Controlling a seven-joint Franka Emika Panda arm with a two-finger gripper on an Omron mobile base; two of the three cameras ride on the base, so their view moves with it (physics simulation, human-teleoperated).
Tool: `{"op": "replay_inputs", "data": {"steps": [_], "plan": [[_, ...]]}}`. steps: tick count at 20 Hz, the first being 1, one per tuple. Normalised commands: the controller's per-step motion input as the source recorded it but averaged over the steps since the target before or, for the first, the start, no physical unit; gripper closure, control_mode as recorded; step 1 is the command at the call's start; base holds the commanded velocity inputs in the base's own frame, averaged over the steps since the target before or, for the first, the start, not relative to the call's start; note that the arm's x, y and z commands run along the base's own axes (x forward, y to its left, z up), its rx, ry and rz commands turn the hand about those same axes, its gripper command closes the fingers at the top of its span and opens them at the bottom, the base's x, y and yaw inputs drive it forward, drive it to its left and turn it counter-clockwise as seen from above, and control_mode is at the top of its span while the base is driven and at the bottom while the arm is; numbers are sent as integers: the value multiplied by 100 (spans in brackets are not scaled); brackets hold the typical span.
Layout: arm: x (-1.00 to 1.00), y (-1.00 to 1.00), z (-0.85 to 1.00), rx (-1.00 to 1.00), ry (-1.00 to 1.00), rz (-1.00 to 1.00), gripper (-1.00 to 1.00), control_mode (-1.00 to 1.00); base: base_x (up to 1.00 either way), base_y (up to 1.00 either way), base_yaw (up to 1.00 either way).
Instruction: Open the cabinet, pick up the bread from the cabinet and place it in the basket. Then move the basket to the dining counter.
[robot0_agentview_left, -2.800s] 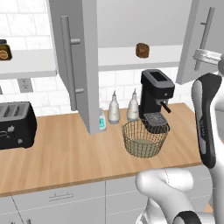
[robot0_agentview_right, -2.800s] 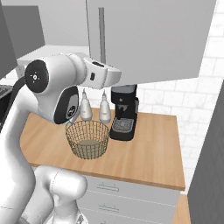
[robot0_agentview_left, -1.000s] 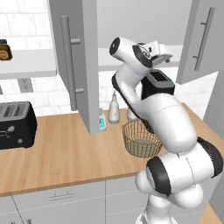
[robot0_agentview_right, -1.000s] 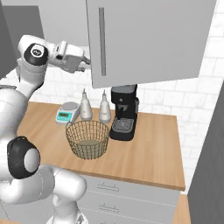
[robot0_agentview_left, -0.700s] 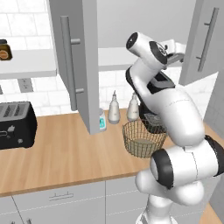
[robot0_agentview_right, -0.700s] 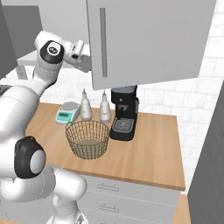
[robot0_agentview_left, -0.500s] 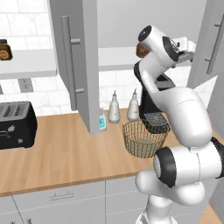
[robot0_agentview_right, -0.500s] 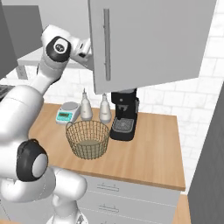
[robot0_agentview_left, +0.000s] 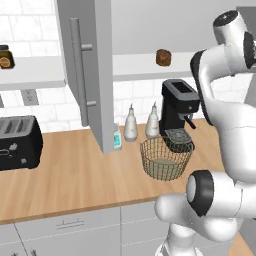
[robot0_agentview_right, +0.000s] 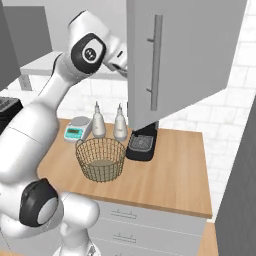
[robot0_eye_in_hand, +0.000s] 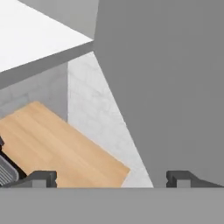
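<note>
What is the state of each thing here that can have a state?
Light-grey wall cabinet doors: both swung open.
Small dark-brown bread loaf: on the white shelf, untouched.
Bronze wire-mesh basket: upright on the worktop, empty.
Two-finger gripper: open, holding nothing.

shelf around bread (robot0_agentview_left: 163, 57) open | cabinet door (robot0_agentview_right: 180, 60) swung beside arm

dark-brown bread (robot0_agentview_left: 163, 57), bronze-brown wire basket (robot0_agentview_left: 165, 158), light-grey cabinet (robot0_agentview_left: 91, 75)
</note>
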Motion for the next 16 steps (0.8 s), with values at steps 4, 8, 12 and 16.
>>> {"op": "replay_inputs", "data": {"steps": [4,8,12,16], "plan": [[-67,-100,0,16,-27,-9,-100,-100,0,0,0],[-53,-55,-4,4,-34,-6,-100,-100,0,0,0],[-11,53,-21,0,-28,13,-100,-100,0,0,0],[56,100,0,0,-23,40,-100,-100,0,0,0]]}}
